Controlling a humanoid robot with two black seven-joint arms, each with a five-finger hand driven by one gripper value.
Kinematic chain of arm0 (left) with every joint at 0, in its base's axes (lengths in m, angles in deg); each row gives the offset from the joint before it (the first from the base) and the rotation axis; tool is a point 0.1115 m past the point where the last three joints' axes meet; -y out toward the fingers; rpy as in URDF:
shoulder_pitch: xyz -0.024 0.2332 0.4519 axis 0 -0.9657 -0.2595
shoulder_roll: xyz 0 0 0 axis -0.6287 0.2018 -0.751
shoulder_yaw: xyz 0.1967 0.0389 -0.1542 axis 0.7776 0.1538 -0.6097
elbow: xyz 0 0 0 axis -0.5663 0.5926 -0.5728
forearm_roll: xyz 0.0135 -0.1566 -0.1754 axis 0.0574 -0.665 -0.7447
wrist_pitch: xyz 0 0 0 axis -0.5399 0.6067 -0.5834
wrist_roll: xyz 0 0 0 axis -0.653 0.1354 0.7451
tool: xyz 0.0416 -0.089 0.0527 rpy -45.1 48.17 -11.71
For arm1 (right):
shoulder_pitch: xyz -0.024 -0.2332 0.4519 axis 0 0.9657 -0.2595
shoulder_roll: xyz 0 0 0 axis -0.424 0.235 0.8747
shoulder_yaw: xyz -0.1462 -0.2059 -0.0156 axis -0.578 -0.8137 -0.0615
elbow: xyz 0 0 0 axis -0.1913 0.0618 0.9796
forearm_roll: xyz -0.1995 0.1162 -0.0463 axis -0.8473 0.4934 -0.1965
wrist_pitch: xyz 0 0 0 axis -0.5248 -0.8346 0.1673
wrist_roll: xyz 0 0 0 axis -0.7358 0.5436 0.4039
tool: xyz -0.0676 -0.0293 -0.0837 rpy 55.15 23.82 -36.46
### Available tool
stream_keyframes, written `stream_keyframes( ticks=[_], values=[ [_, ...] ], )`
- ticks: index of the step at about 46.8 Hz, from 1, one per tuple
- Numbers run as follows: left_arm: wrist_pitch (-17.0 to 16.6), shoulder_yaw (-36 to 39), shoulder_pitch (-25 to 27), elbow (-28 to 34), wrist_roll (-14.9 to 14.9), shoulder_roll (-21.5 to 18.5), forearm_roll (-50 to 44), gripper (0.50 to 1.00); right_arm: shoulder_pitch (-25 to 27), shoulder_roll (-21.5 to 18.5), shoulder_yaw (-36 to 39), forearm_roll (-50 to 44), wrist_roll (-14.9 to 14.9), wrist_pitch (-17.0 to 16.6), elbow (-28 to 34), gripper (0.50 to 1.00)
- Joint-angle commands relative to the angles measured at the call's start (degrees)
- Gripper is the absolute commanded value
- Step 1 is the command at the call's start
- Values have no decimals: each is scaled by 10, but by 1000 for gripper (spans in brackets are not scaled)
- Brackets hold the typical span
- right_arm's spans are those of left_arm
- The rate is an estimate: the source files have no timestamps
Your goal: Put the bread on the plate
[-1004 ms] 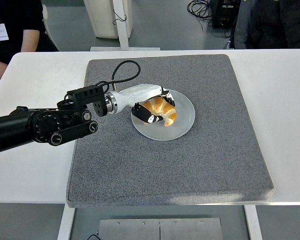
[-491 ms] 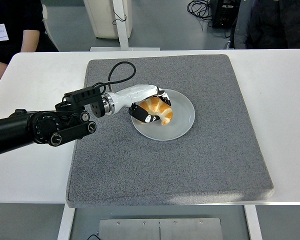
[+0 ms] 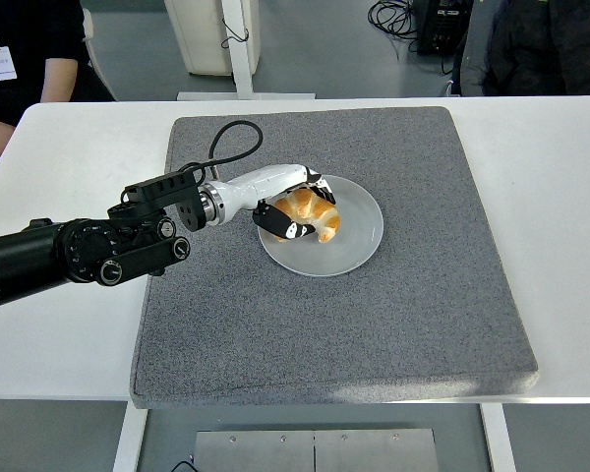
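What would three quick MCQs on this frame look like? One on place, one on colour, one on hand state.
1. Where is the bread?
A. on the bare table
B. over the plate's left part
C. off the mat

2. What colour is the plate?
A. white
B. red
C. black

3. What is the left hand doing?
A. spread, holding nothing
B. resting at the table's edge
C. curled around the bread

Key: B, plate rim shows around it; A, pale disc on the grey mat; C, fingers wrap both sides of it.
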Motion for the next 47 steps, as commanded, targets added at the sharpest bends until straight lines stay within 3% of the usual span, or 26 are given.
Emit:
stream_keyframes(
  ticks=[1,14,27,36,47],
  values=[
    [1,1,0,0,1,0,-10,537,0,0,0,0,0,0,0,1000],
    [1,0,-1,0,0,1,-12,689,0,0,0,0,0,0,0,1000],
    [2,0,-1,0,0,1,-13,804,0,0,0,0,0,0,0,1000],
    [2,0,-1,0,0,1,-37,866,0,0,0,0,0,0,0,1000],
    [4,-6,2,0,1,-2,-48,892,0,0,0,0,0,0,0,1000]
  ],
)
